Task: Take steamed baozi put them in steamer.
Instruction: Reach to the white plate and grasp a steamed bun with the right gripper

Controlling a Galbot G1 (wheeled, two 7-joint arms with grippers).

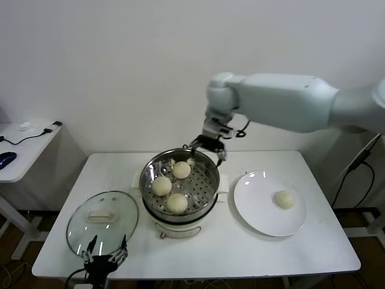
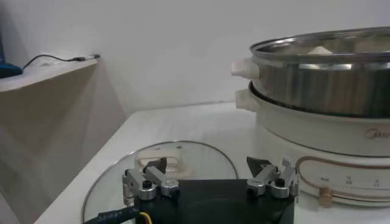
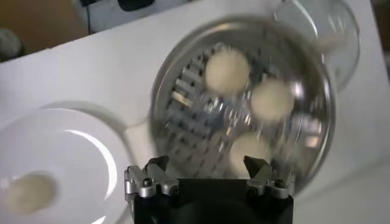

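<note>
Nearest the head camera, at the near left edge of the white desk, waited the left gripper, fingers spread and holding nothing, parked just in front of the round glass lid lying flat on the desk. Just right of the lid stood the round shiny stainless-steel steamer on its white electric base, perforated tray exposed. Seen resting on that tray: three small smooth cream-white steamed baozi, one near, one left and one far, close together but not clearly touching. Farther right, beside the steamer, lay the flat round white plate, carrying a single remaining bun towards its right side.

Hung above the far rim of the steamer was the right gripper, fingers spread wide with nothing between them; from its wrist camera, looked straight down onto the tray and its three buns, plate off to one side.

Judged from this layout: third bun delivered, release complete, fourth still to be fetched. Called for next: lifting clear of the steel rim, swinging right over the plate, descending with fingers apart to straddle the last bun, then closing gently enough not to squash soft dough. Also worth planning: a drop point on the free right part of the tray, away from the three already placed.
</note>
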